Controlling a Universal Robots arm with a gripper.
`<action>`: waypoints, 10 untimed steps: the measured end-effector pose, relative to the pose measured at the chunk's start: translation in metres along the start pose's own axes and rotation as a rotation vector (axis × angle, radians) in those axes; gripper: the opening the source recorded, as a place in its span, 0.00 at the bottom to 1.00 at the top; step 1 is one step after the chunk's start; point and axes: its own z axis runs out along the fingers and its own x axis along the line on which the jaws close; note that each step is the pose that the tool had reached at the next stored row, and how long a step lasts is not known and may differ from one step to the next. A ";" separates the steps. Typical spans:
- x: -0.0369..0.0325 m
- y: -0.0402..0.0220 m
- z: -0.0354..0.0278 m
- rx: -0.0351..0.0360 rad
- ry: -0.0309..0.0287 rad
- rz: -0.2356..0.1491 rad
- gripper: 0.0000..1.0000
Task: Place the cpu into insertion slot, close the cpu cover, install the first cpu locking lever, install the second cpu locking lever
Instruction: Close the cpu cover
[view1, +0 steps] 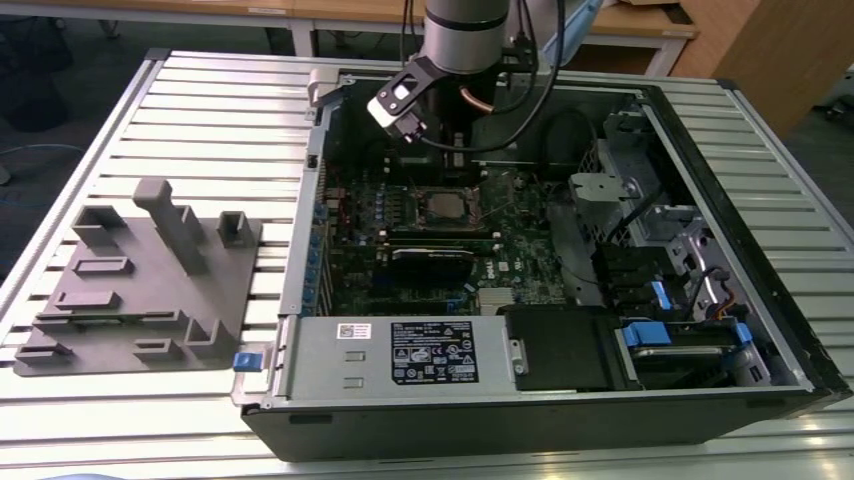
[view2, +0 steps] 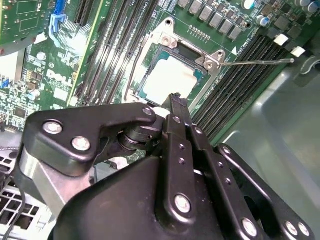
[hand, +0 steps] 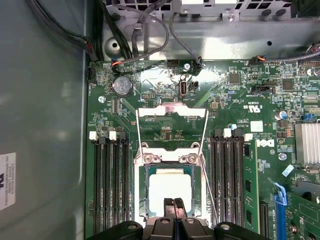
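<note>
The cpu (hand: 167, 185) lies flat in the insertion slot (hand: 139, 200). The gripper (hand: 174, 205) hangs just over the cpu's edge, fingers pressed together and holding nothing. The cpu cover (hand: 172, 111) stands open across the slot from the fingers.

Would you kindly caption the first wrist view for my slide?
Gripper at the cpu lying in the insertion slot, cpu cover open.

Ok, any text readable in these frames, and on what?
Little legible enough to quote.
Large black label on the power supply: print too small.
Small white sticker beside it: too small.
Label on the case wall: cut off, blurred.
Green motherboard silkscreen: DELL, the rest too small.
</note>
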 end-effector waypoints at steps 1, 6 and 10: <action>0.0000 0.0001 -0.0009 0.0000 0.0001 0.000 0.11; 0.0000 0.0001 -0.0014 -0.0001 0.0005 0.000 0.11; 0.0000 0.0001 -0.0021 0.0002 0.0000 0.000 0.11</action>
